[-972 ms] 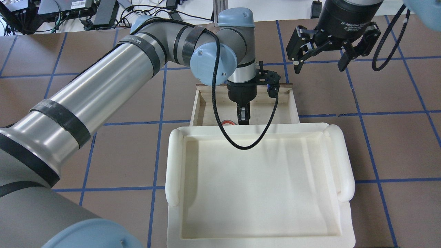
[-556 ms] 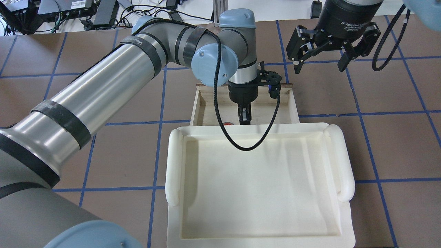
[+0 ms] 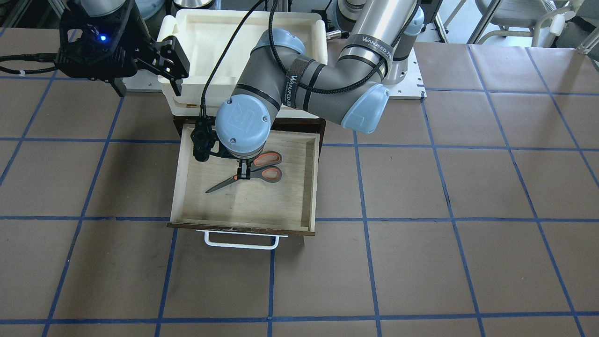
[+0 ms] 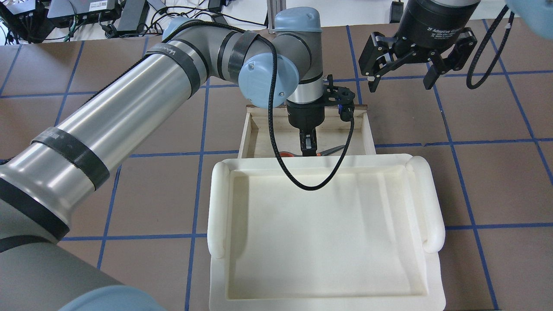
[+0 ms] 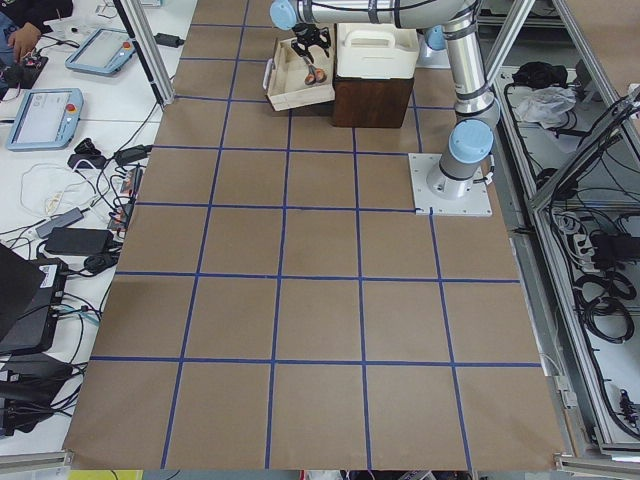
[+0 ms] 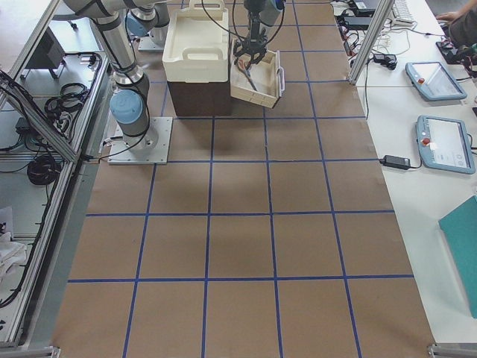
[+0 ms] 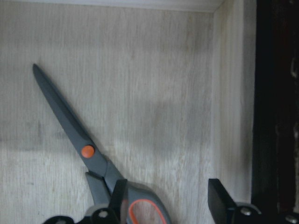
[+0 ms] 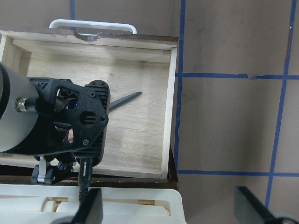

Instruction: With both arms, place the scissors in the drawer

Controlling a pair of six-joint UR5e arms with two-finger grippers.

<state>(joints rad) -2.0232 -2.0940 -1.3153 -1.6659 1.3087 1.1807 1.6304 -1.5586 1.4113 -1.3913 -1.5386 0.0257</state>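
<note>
Two tools shown: my left tool (image 4: 306, 150), partly spread, hangs above the scissors (image 3: 223, 184) lying in the drawer (image 3: 262, 203); my right tool (image 4: 399, 85) gapes wide nearby.

Finishes: drawer (image 3: 262, 201), scissors (image 7: 91, 158).
The floor is shown as pale, matt, grained wood; the blades as dark, matt metal.

The left arm (image 3: 243, 124) and white bin (image 3: 210, 14) block the back of the drawer (image 3: 262, 201); its front is bare.
</note>
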